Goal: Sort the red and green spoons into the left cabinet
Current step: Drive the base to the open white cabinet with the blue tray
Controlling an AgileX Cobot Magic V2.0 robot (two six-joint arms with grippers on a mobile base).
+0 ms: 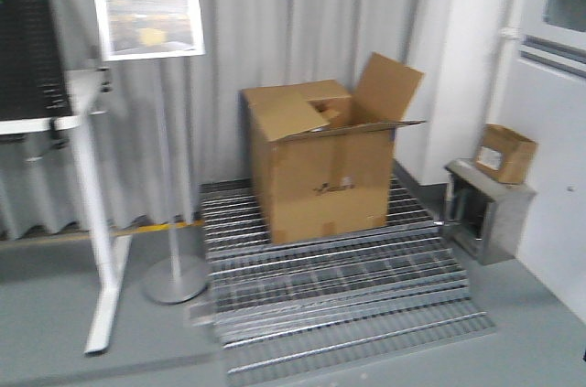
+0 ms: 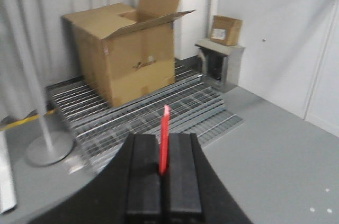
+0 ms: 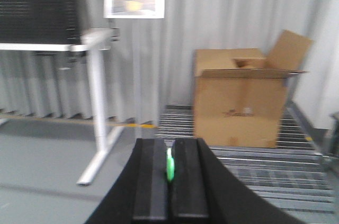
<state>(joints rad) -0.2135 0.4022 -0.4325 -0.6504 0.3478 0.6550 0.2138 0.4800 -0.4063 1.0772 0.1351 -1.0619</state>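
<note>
- Red spoon [image 2: 164, 138]: pinched in the left jaws, which are closed narrow on it. The handle sticks up past the black pads [image 2: 143, 173], leaning slightly right; the lower end is hidden between the pads.
- Green spoon [image 3: 170, 162]: clamped in the right jaws, also closed narrow on it. Only a short green sliver shows between the pads [image 3: 186, 176]; the rest is hidden.
- Both spoons are held in the air, resting on no surface.
- Large cardboard box [image 1: 320, 167]: flaps open, stands on the metal grating [image 1: 348, 305] towards its back edge, close to the grey ribbed wall [image 1: 275, 21].
- Sign stand [image 1: 151, 26]: its round base is on the floor just beside the grating's left edge.
- White desk [image 1: 99, 222]: at far left, with a black panel [image 1: 27, 30] above its top.
- Small cardboard box [image 1: 504, 153]: sits on a grey metal housing [image 1: 485, 213] by the grating's right edge.
- All three views are blurred.
</note>
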